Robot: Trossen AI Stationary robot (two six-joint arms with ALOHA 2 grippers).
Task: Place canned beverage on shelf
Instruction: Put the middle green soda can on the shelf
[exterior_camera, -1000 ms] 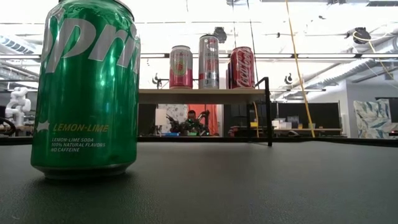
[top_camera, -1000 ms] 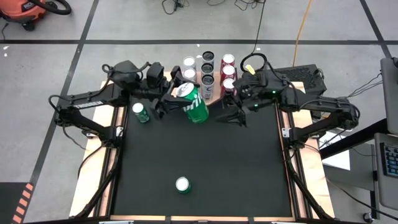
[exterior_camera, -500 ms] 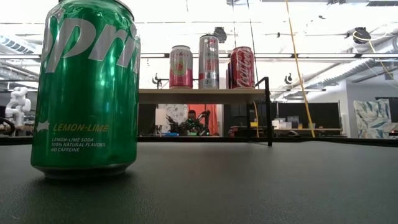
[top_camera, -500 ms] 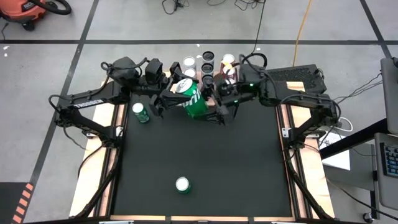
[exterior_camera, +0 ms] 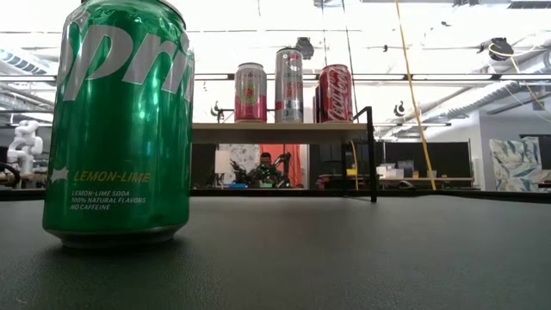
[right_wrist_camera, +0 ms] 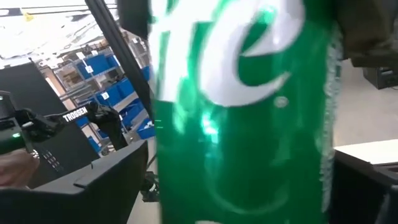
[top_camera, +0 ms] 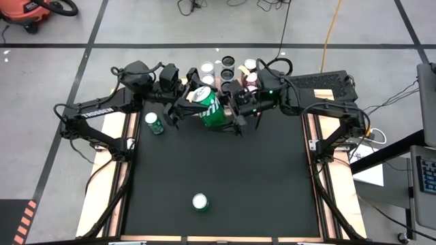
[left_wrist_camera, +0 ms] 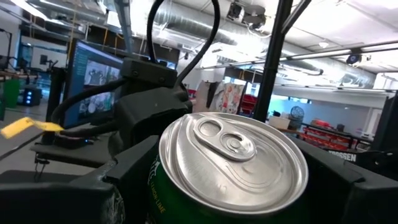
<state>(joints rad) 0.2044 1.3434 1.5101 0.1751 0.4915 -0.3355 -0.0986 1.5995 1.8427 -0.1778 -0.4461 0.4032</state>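
Observation:
A green Sprite can (top_camera: 210, 112) hangs tilted over the table's far middle, held by my left gripper (top_camera: 193, 109), which comes from the left. Its silver lid (left_wrist_camera: 233, 149) fills the left wrist view. My right gripper (top_camera: 235, 114) is open and comes from the right, with one finger (right_wrist_camera: 106, 186) on each side of the can's green body (right_wrist_camera: 249, 93). The shelf (exterior_camera: 275, 132) stands just behind, at the far edge. A pink, a silver and a red can stand on its wooden top, and several can tops (top_camera: 228, 75) show there from above. My left gripper pinches the can's side wall just below the lid rim (left_wrist_camera: 165, 180) between its two fingers (left_wrist_camera: 130, 186). It comes nearly level from the table's left. The can is lifted clear of the table, its lid tipped toward the far left. My right gripper straddles the can; whether it touches it, I cannot tell.
A green can (top_camera: 154, 123) stands on the black table near the left rail. Another green can (top_camera: 199, 202) stands near the front edge and looms large in the low view (exterior_camera: 120, 120). The black tabletop (top_camera: 272, 177) lies between them.
My right gripper has moved toward the table's left and a little toward the far edge. It has closed in on the held can until its open fingers stand on either side of it. The can stays lifted in my left gripper.

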